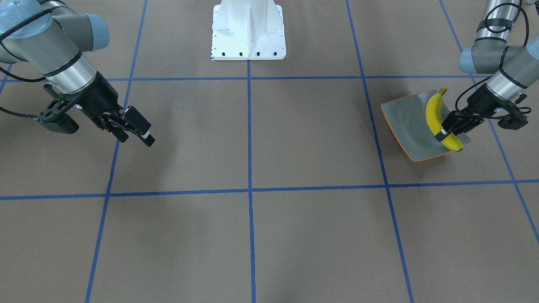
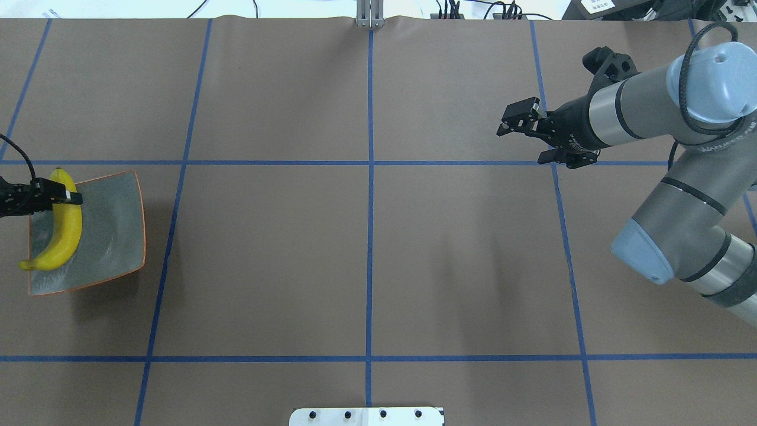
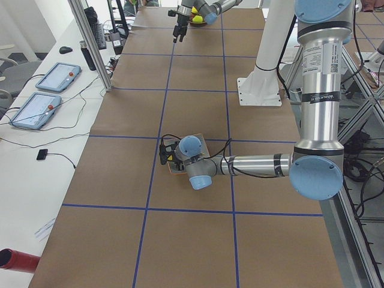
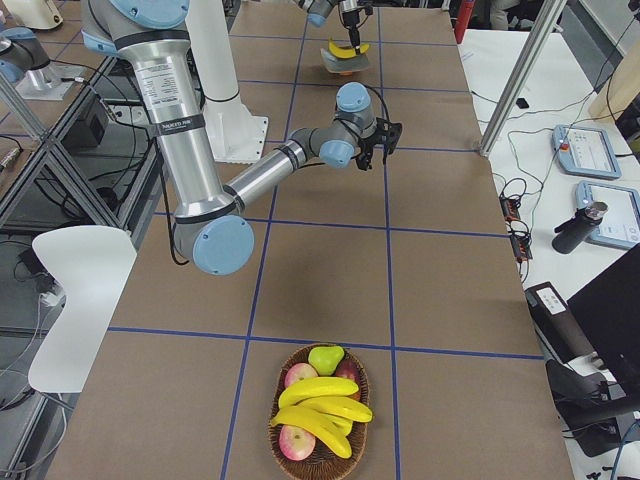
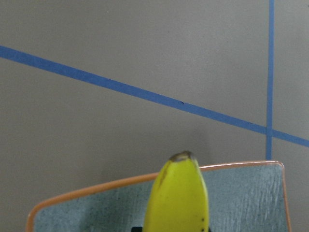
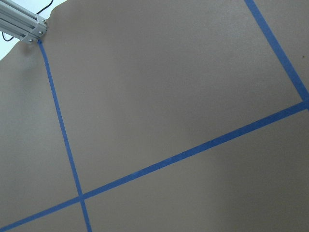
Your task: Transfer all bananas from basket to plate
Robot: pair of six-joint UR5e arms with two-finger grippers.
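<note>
Brown tabletop (image 2: pixel 366 260) w/ a blue tape grid. Left gripper (image 1: pixel 445 134) is clamped across one banana (image 1: pixel 433 111) near its lower end in the front-facing view. The rest of the fruit curves away from the fingers over the plate (image 1: pixel 402 122). Overhead view shows the same grip from the other side: a finger crosses the banana near its far end, and the plate spreads out beneath and ahead of the gripper. Can't tell whether the banana touches the plate. Left wrist cam sees only the banana's dark tip sticking out past the gripper and the plate's orange rim beyond it. Right gripper (image 2: pixel 520 144) hangs w/ jaws apart, nothing between them, well apart from the plate. Its wrist cam shows just bare paper and tape. Only the right-end view catches the basket (image 4: pixel 273 422) clearly. It sits well away from both grippers and holds 3 more bananas (image 4: pixel 322 405), plus apples (image 4: pixel 298 375) and a pear (image 4: pixel 325 358).
</note>
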